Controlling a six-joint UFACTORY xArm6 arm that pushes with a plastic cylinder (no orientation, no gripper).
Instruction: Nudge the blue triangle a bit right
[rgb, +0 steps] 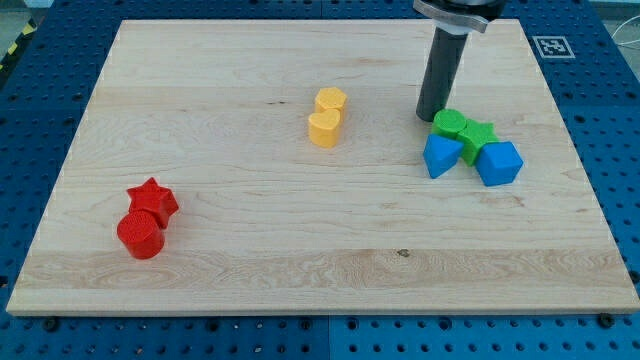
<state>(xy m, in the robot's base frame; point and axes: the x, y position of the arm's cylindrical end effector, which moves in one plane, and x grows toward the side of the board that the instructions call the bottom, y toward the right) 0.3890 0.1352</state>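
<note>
Blue triangle sits at the left edge of the cluster, touching the green star and near the blue cube. No fingers on this rig; your tip rests just above-left of the triangle, beside the green cylinder. Bring it round to the triangle's left face, then push gently rightward.

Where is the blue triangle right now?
The blue triangle sits at the view's right, touching the green star and beside the blue cube, just below my tip.
</note>
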